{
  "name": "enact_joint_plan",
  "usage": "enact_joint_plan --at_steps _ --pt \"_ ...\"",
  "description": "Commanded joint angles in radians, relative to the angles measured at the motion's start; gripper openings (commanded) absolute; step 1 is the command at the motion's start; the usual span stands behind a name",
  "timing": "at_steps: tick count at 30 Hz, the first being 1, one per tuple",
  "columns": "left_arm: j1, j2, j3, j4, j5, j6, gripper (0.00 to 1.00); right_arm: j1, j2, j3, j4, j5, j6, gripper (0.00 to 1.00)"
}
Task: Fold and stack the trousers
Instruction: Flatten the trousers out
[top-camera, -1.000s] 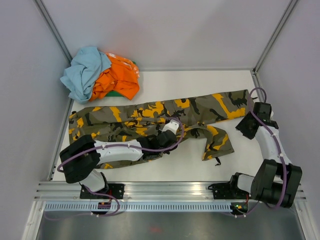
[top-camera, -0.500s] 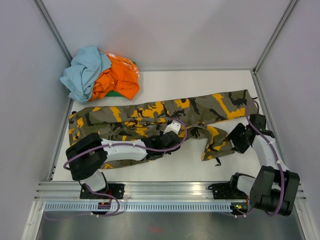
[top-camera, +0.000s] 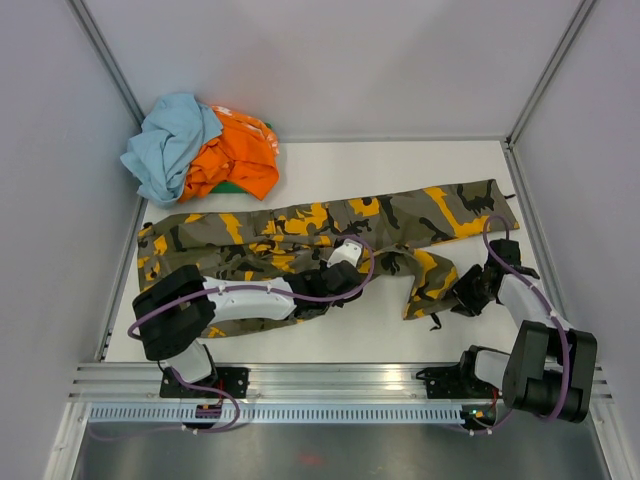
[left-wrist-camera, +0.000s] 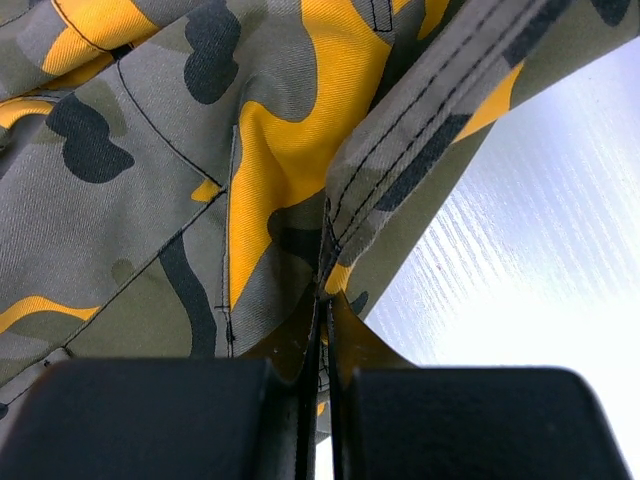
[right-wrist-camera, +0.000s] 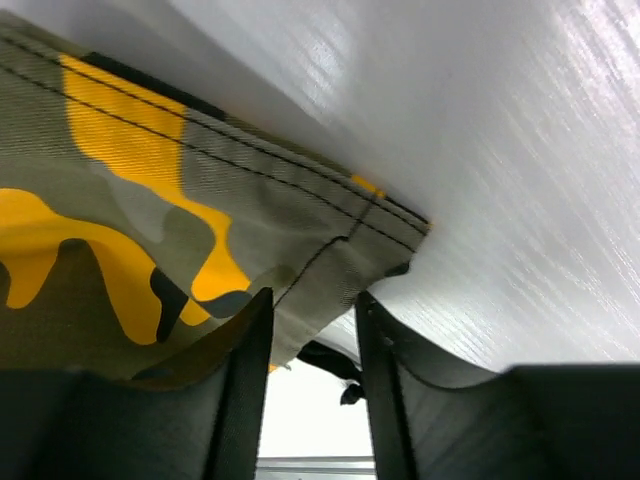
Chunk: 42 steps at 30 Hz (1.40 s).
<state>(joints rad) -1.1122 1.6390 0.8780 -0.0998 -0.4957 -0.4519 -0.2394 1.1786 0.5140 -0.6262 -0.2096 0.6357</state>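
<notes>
Left gripper (left-wrist-camera: 325, 350) is pinching a six-o'clock seam of the olive-black-orange camouflage cloth trousers (top-camera: 330, 232) as an anchor. Right gripper (right-wrist-camera: 312, 345), narrowly parted, is straddling the four-o'clock hem, probably to grasp it.

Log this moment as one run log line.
left gripper: shut on olive and orange-yellow camouflage cloth trousers | right gripper: open around trouser leg hem | fold: not done

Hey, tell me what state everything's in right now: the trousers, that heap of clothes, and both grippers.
Trousers: unfolded, spread out, near leg rumpled.
Heap of clothes: crumpled, not folded.
Left gripper: jaws shut on a trouser seam.
Right gripper: jaws open around the near leg's hem.
</notes>
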Motion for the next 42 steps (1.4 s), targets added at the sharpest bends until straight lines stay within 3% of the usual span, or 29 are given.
enact_joint_plan --at_steps 1,10,19,27,28,30,33,34,35,36,37,38,40,42 --pt "-0.003 0.001 0.033 0.003 -0.027 -0.019 0.02 0.005 0.082 -0.039 0.074 0.096 0.009 0.44" --pt "-0.005 -0.019 -0.002 0.029 -0.012 -0.018 0.02 0.006 0.090 0.047 0.117 0.222 -0.036 0.00" --pt "-0.161 -0.179 -0.142 0.262 0.078 0.214 0.02 -0.101 0.191 0.487 -0.003 0.254 -0.201 0.00" --pt "-0.296 -0.102 -0.119 0.310 0.140 0.282 0.06 -0.170 0.355 0.629 -0.003 0.285 -0.267 0.00" --pt "-0.299 -0.094 -0.105 0.292 0.122 0.254 0.27 -0.173 0.363 0.642 -0.012 0.305 -0.286 0.00" --pt "-0.299 -0.084 -0.068 0.244 0.108 0.205 0.54 -0.190 0.371 0.649 -0.017 0.349 -0.306 0.00" --pt "-0.299 -0.099 -0.021 0.177 0.047 0.110 0.78 -0.218 0.374 0.653 -0.021 0.385 -0.317 0.00" --pt "-0.299 -0.102 -0.005 0.152 0.030 0.090 0.90 -0.224 0.375 0.653 -0.020 0.371 -0.314 0.09" --pt "-0.298 -0.107 0.027 0.129 0.013 0.073 0.95 -0.225 0.377 0.656 -0.021 0.354 -0.320 0.17" --pt "-0.291 -0.113 0.048 0.065 -0.003 0.043 0.97 -0.225 0.384 0.664 -0.042 0.299 -0.323 0.27" --pt "-0.285 -0.119 0.070 0.027 -0.041 0.021 0.97 -0.225 0.386 0.679 -0.059 0.276 -0.326 0.51" --pt "-0.266 -0.119 0.119 -0.018 -0.067 -0.003 0.97 -0.225 0.386 0.682 -0.072 0.254 -0.327 0.61" --pt "-0.226 -0.105 0.168 -0.148 -0.099 -0.091 0.97 -0.224 0.365 0.678 -0.084 0.213 -0.329 0.78" --pt "-0.134 -0.085 0.222 -0.208 -0.084 -0.158 0.96 -0.224 0.330 0.658 -0.083 0.214 -0.321 0.83"
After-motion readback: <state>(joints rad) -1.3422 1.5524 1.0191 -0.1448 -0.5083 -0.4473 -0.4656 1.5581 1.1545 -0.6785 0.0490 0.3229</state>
